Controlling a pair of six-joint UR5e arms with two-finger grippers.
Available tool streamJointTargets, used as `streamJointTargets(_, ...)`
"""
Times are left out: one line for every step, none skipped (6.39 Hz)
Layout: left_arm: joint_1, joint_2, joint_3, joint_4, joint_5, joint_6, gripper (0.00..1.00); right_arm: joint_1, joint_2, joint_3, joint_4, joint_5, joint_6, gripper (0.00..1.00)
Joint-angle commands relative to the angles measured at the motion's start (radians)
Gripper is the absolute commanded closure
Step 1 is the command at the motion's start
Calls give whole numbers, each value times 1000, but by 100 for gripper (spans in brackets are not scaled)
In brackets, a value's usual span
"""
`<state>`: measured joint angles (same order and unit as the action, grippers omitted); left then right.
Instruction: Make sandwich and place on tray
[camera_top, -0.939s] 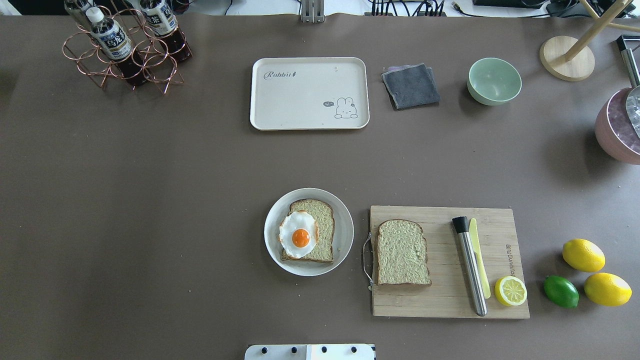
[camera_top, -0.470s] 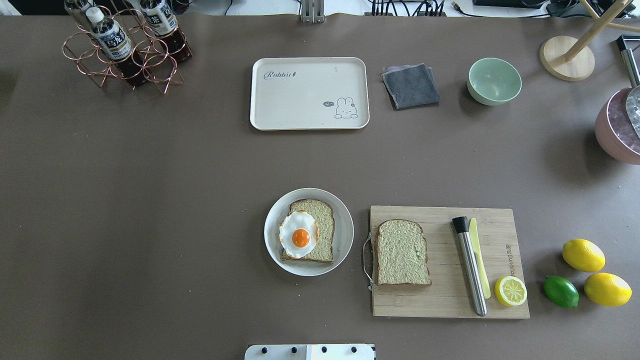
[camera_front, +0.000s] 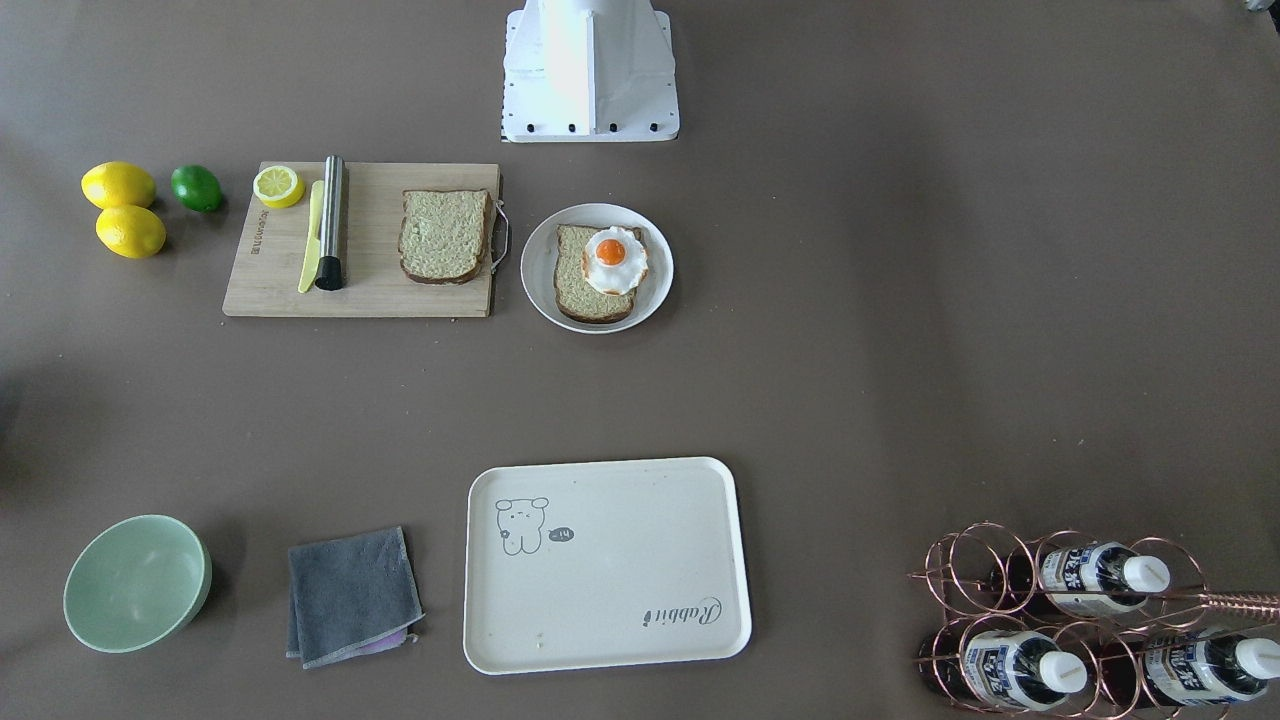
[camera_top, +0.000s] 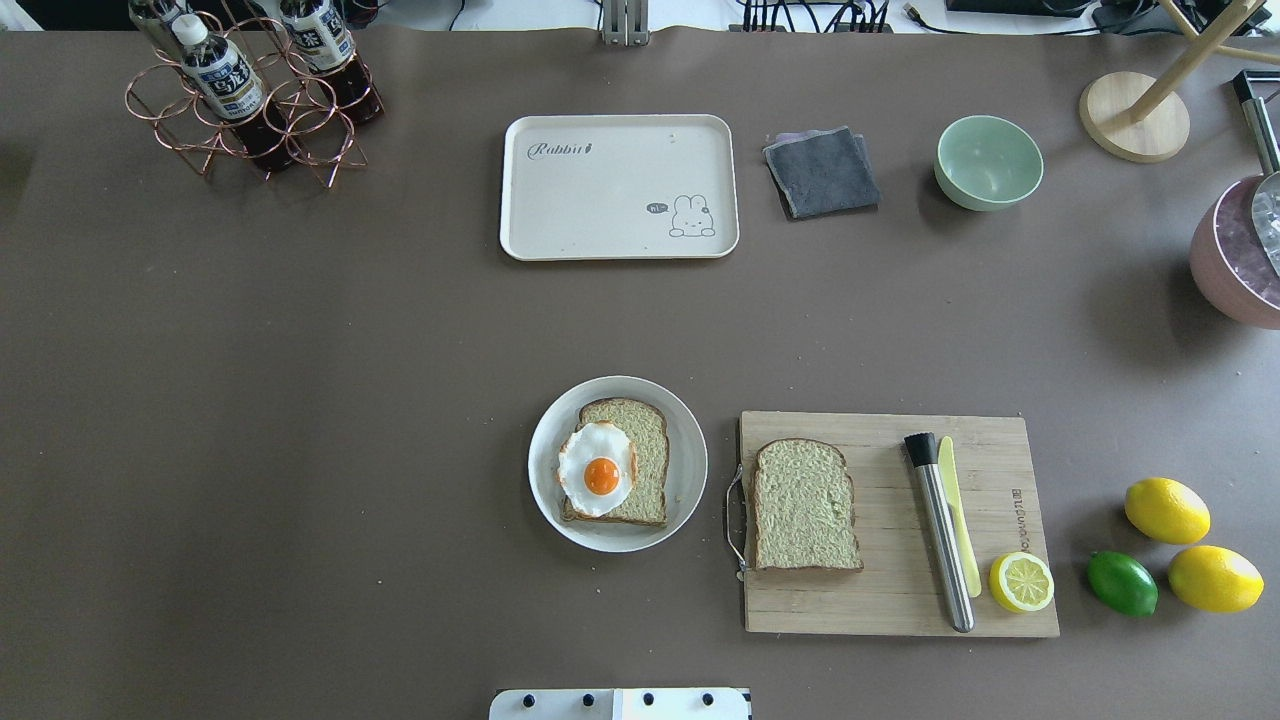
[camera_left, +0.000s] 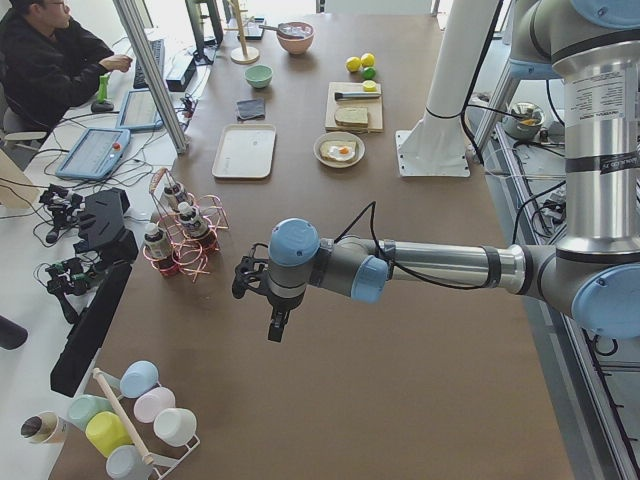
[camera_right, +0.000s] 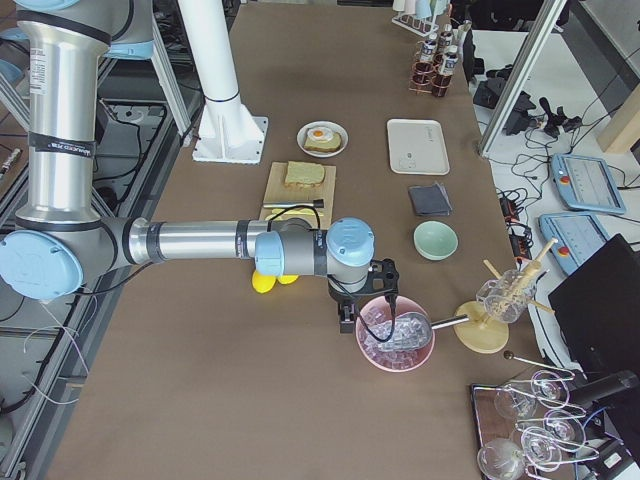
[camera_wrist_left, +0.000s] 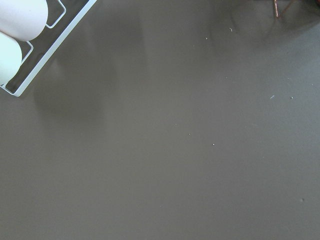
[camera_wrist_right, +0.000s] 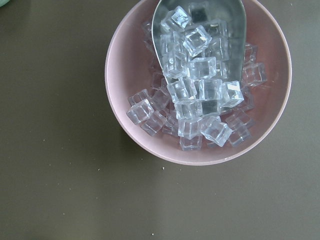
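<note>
Overhead exterior same as a second ago: fried egg (camera_top: 597, 468) on bread slice (camera_top: 648, 440) on the round plate (camera_top: 690, 470) by the bench's robot-side edge, second slice (camera_top: 805, 505) on the cutting board (camera_top: 890, 600), bare tray (camera_top: 600, 200) at far edge, stacking seemingly not begun; left gripper (camera_left: 277, 322), right gripper (camera_right: 346, 318): open or closed impossible to tell.

Left arm (camera_left: 440, 265): upper link upright, forearm stretched out level. Blue-capped left wrist (camera_left: 295, 243) bent down, so the left gripper (camera_left: 277, 328) points straight down and hangs above the tabletop. Seen side-on only, so can't tell if its fingers are apart or closed. Right arm (camera_right: 190, 242): same pose, upright link, level forearm. Right wrist (camera_right: 350, 240) turned down, right gripper (camera_right: 346, 320) pointing down, well above the table. Finger state can't be told here either. The two arms reach toward opposite table ends, well apart.
</note>
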<state>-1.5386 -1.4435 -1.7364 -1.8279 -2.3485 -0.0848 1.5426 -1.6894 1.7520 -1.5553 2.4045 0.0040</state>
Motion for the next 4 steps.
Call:
streamJointTargets(12,-3,-3,-16,0,-3,2,-1,2,-5,50,7,5,0)
streamJointTargets(47,-3,-14,-46,-9,-16,2,-1,2,-5,91,15,8,0)
streamJointTargets(104,-5,-14,-94,-9,-16,2,-12,4,-5,125,83,14,0)
streamJointTargets(129,-43,-17,-125,-12,-133,2,-37,17,1,130,143,13,0)
